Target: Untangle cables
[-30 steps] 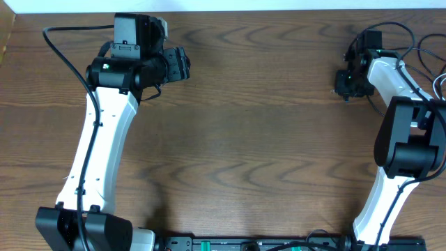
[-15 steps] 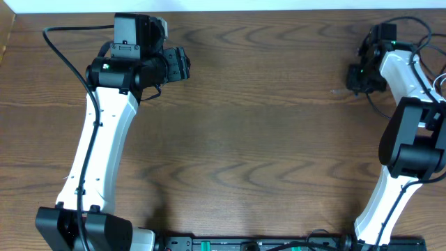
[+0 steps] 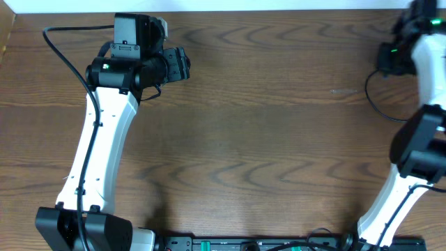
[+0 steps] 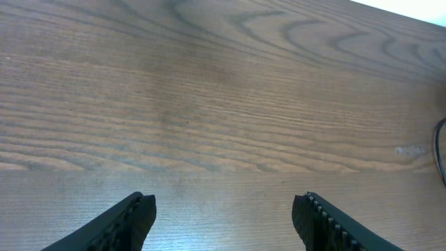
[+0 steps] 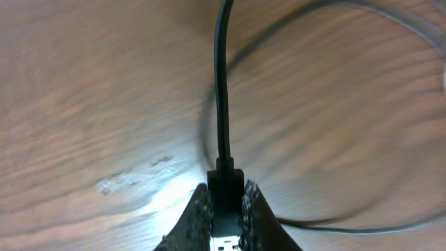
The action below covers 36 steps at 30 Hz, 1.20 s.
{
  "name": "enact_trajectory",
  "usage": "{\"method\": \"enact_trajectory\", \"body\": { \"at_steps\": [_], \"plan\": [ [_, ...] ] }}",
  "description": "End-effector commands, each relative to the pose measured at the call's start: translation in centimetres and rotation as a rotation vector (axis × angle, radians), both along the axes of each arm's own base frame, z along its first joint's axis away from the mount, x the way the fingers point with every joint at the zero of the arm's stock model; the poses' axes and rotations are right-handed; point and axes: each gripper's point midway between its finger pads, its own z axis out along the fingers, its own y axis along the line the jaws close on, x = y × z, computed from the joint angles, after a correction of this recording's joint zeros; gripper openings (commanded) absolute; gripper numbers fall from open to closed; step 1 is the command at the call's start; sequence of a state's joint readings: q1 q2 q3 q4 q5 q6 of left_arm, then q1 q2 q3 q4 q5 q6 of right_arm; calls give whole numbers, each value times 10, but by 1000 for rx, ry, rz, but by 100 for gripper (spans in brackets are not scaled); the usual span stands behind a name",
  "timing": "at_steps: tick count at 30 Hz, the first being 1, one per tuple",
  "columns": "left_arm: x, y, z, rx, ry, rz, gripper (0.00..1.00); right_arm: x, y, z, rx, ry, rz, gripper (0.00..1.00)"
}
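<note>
Above the table (image 3: pixel 265 139), the left gripper (image 4: pixel 223 206) hangs open (idle). At the far right edge, the right gripper (image 5: pixel 226 203) clamps the black cable (image 5: pixel 222 84) by its plug (image 5: pixel 224 183); a slow, low pull should draw its loop out without snagging.

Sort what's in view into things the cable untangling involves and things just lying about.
Job: black cable, plug end clamped in the shut right jaws, rest looping over the table.

Lying about: left jaws, open over bare wood, holding nothing; pale scuff mark on the wood.
</note>
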<state>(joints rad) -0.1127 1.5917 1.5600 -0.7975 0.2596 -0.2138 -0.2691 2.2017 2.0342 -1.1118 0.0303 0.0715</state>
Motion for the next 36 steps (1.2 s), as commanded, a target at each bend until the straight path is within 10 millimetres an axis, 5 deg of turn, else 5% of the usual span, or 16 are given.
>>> {"method": "enact_trajectory", "body": {
  "at_steps": [1, 2, 9, 13, 15, 17, 19, 26, 30, 35, 36],
  "plan": [
    [1, 2, 4, -2, -9, 14, 69, -9, -57, 29, -27, -53, -122, 3],
    [1, 2, 5, -1, -9, 13, 69, -18, -83, 36, -32, -63, -175, 5],
    [1, 2, 5, -1, -9, 14, 69, -62, -171, 37, -38, -97, -409, 12],
    [1, 2, 4, -1, -9, 14, 69, -84, -204, 39, -24, -121, -492, 16],
    [1, 2, 5, -1, -9, 14, 69, -91, -211, 39, 1, -134, -511, 63],
    [1, 2, 5, -1, -9, 14, 69, -95, -213, 38, 36, -144, -517, 81],
    [1, 2, 4, -1, -9, 14, 69, -96, -212, 38, 55, -146, -517, 97],
    [1, 2, 4, -1, -9, 14, 69, -86, -186, 39, 105, -133, -414, 99],
    [1, 2, 5, -1, -9, 13, 70, -65, -145, 52, 165, -162, -230, 99],
    [1, 2, 4, -1, -8, 13, 81, -39, -65, 92, 266, -253, 46, 99],
    [1, 2, 4, -1, -8, 13, 91, -35, -45, 102, 279, -268, 93, 99]
  ]
}}
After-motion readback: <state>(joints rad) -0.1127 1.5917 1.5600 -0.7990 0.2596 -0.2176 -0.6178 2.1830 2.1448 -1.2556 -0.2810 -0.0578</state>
